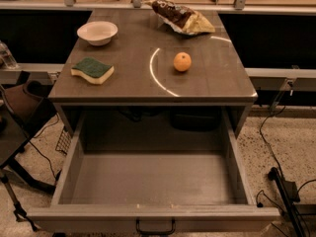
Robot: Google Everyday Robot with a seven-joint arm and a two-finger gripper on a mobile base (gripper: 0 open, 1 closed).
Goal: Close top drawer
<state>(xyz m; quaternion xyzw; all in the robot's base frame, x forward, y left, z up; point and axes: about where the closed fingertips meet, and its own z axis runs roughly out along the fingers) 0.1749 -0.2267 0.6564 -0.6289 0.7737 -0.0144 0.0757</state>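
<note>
A: Camera view: where is the top drawer (pixel 153 181)?
B: Pulled far out toward the camera, with its handle (pixel 155 227) at the bottom edge.
A: And the gripper?
B: Outside the frame, so I cannot tell its grip. 1 orange (pixel 182 61) sits on the cabinet top (pixel 217 78).

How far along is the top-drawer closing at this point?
Done: nothing visible; the top drawer stands pulled far out from the cabinet. In hand: nothing, the gripper is not in view. Left: the whole push, front panel with its handle back to the cabinet.
</note>
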